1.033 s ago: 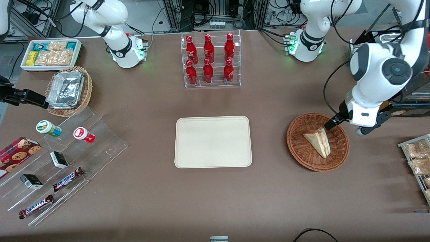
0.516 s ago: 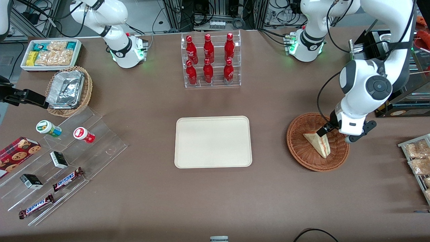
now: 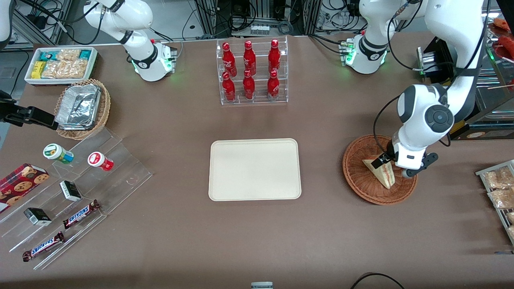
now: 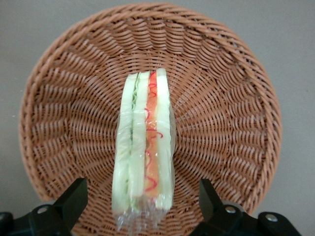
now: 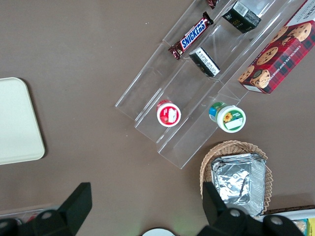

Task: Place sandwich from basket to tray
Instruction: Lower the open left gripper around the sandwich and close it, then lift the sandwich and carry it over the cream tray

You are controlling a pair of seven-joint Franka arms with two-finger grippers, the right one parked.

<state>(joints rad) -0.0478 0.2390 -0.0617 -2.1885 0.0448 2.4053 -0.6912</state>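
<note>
The sandwich (image 3: 384, 174) (image 4: 145, 157), a plastic-wrapped wedge standing on edge with red, orange and green filling showing, lies in the reddish-brown wicker basket (image 3: 355, 178) (image 4: 221, 98) toward the working arm's end of the table. My left gripper (image 3: 387, 166) (image 4: 141, 196) is above the basket and stands open. One black finger (image 4: 74, 199) is above and to each side of the sandwich's wide end, with a gap to the bread on both sides. The cream tray (image 3: 254, 168) lies flat at the table's middle, beside the basket, with nothing on it.
A clear rack of red bottles (image 3: 251, 72) stands farther from the front camera than the tray. Toward the parked arm's end are a stepped acrylic stand with snacks (image 3: 72, 188), a tan basket of foil containers (image 3: 82, 108) and a white snack bin (image 3: 60, 64). A rack of packets (image 3: 500, 188) sits near the basket.
My left gripper has come down over the sandwich in the basket. The sandwich has not moved.
</note>
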